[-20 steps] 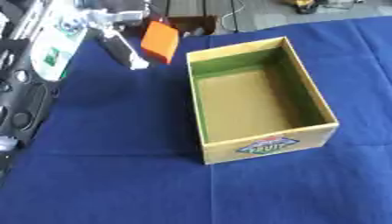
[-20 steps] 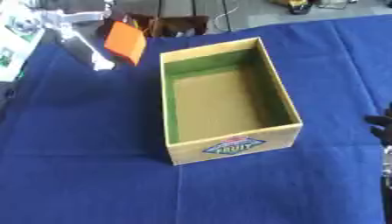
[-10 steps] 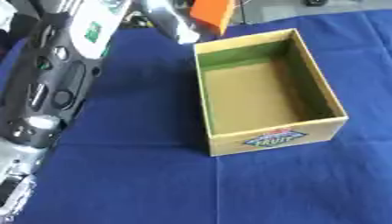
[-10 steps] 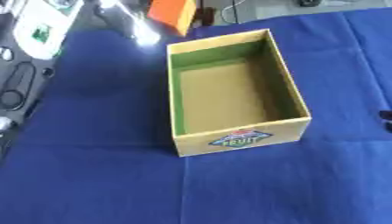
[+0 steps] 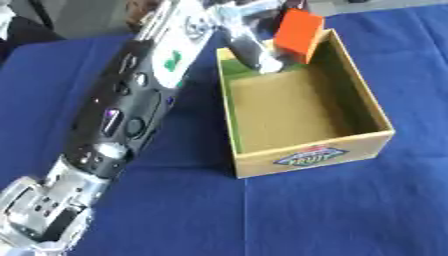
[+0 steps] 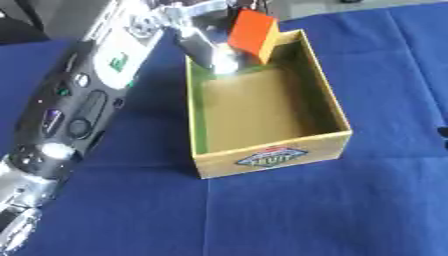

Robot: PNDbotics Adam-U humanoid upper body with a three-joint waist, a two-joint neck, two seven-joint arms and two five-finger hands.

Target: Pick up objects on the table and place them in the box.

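One box (image 5: 306,155), one orange block (image 5: 299,35) and one working hand (image 5: 249,42) make up the scene — the box is the only container on the blue cloth (image 5: 332,215) and the block is the only loose object in sight. The box is an open cardboard one with green inner walls, a brown floor and a fruit label on its near end wall; its long axis runs from the near side towards the far side, leaning a little to the right at the near end. The left hand comes in along the long black and silver left arm (image 5: 122,125) and is at the far end of the box, fingers closed on the block and one pale finger reaching down inside the far left corner. The block is held above the far rim, tilted, its broad orange face turned up and towards the left. Of the right hand only a dark tip (image 6: 443,132) shows at the right edge of the right eye view — whether its fingers are apart or together cannot be told.
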